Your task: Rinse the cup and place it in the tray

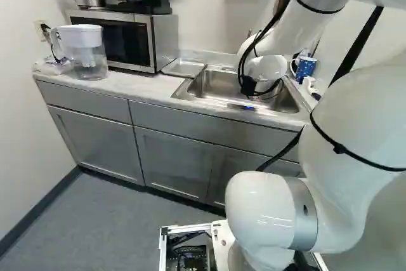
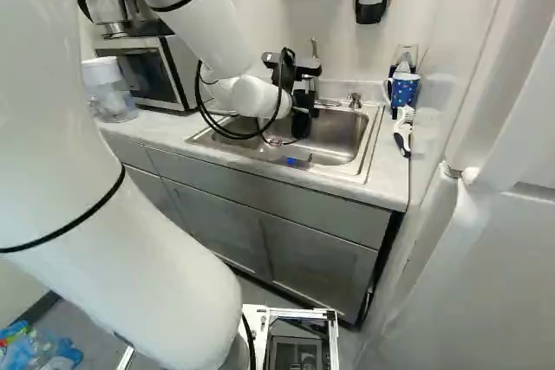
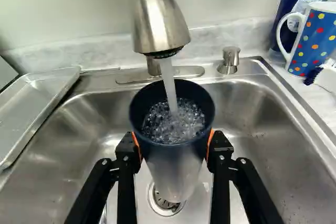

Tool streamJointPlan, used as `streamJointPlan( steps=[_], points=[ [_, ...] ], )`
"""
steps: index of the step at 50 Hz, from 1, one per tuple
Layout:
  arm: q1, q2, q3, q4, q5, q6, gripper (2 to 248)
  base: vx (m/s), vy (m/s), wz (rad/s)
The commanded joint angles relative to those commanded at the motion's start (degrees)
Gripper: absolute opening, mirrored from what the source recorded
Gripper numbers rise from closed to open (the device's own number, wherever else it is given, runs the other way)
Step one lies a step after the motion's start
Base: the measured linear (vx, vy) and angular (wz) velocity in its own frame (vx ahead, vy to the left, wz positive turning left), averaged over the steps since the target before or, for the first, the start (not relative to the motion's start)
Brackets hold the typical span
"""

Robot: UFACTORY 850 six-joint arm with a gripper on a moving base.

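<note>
The counter [image 1: 143, 87] carries pitcher [image 1: 87, 49], microwave [image 1: 120, 41], tray [image 3: 39, 100], mug [image 3: 317, 40], brush [image 3: 327, 78].

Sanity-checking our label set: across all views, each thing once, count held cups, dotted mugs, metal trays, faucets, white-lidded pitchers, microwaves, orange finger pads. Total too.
Held cup: 1
Dotted mug: 1
Metal tray: 1
Faucet: 1
White-lidded pitcher: 1
Microwave: 1
Orange finger pads: 2
Total: 8
</note>
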Motion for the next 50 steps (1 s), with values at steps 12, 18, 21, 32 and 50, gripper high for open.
streamJointPlan(
  steps=[12,18,21,32,50],
  points=[
    [0.0,0.0,0.0,0.0,0.0,0.0,126,0.000,0.000,0.000],
    [0.0,0.0,0.0,0.0,0.0,0.0,126,0.000,0.000,0.000],
    [0.0,0.0,0.0,0.0,0.0,0.0,126,0.000,0.000,0.000],
    [0.1,0.0,0.0,0.0,0.0,0.0,126,0.000,0.000,0.000],
    [2.0,0.9,0.9,0.0,0.0,0.0,126,0.000,0.000,0.000]
  ],
)
